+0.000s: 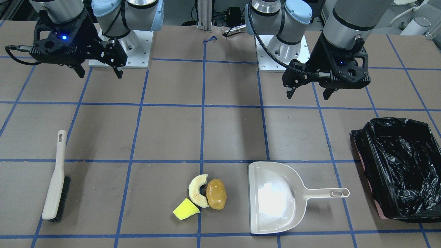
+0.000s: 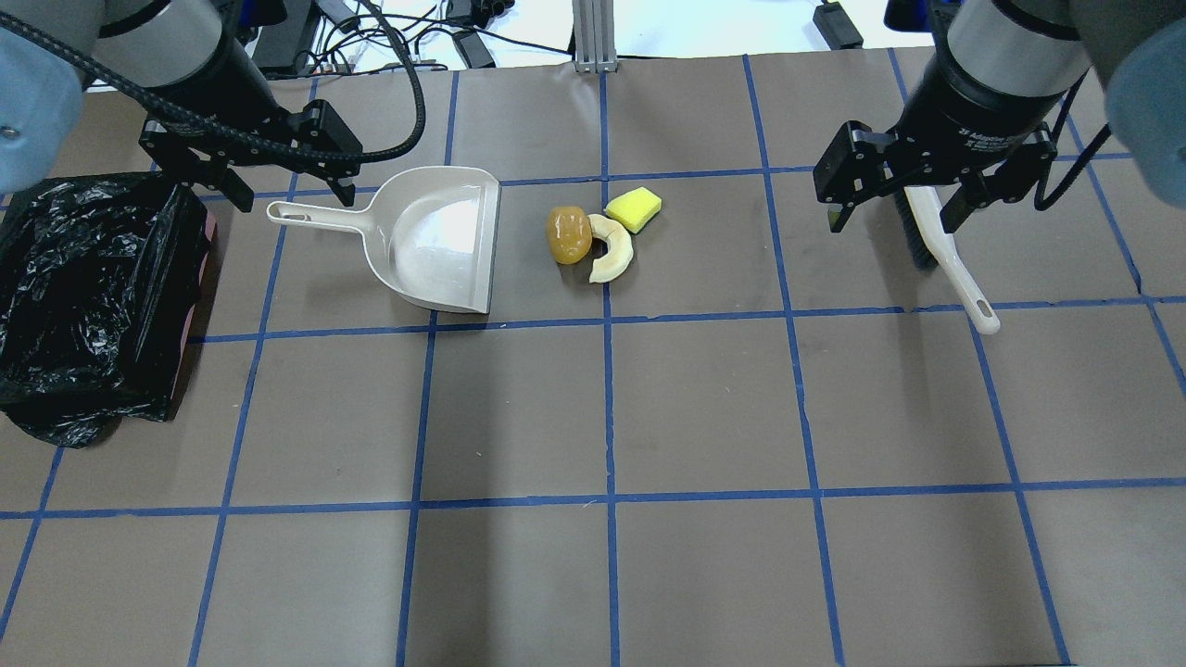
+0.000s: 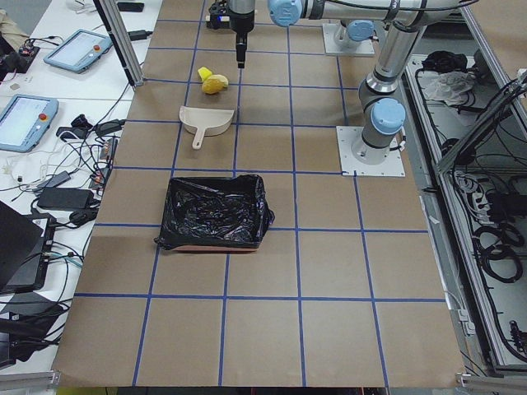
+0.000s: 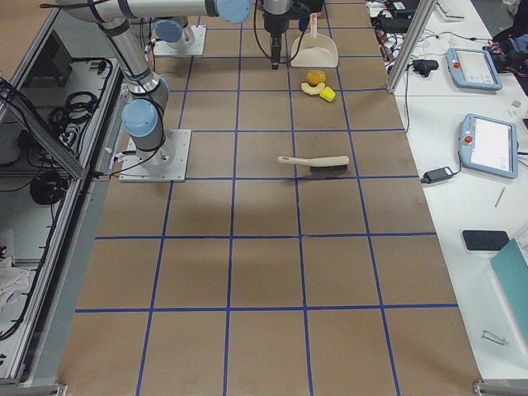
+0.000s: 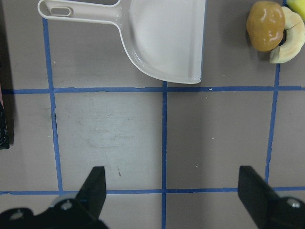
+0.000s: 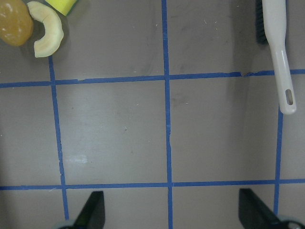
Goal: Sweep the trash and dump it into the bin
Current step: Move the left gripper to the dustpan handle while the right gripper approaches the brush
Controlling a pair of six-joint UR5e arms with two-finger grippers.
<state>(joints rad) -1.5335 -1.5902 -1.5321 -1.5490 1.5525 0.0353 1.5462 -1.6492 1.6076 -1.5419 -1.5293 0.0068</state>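
Gridded table [image 1: 234, 134]: bin [image 1: 379, 137] lies lengthwise toward robot; left pincer [image 1: 307, 93], right pincer [image 1: 101, 74] released

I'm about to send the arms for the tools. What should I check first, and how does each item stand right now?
1. Left gripper open and empty: ok.
2. Right gripper open and empty: ok.
3. Brush lying flat, handle unobstructed: ok.
4. Bin mouth open, nothing over it: ok. Whether it already holds anything: cannot tell.
5. Dustpan flat, handle pointing toward the bin: ok.
6. Yellow wedge, crescent slice and brown lump bunched together in front of the dustpan's mouth, between it and the brush: ok.
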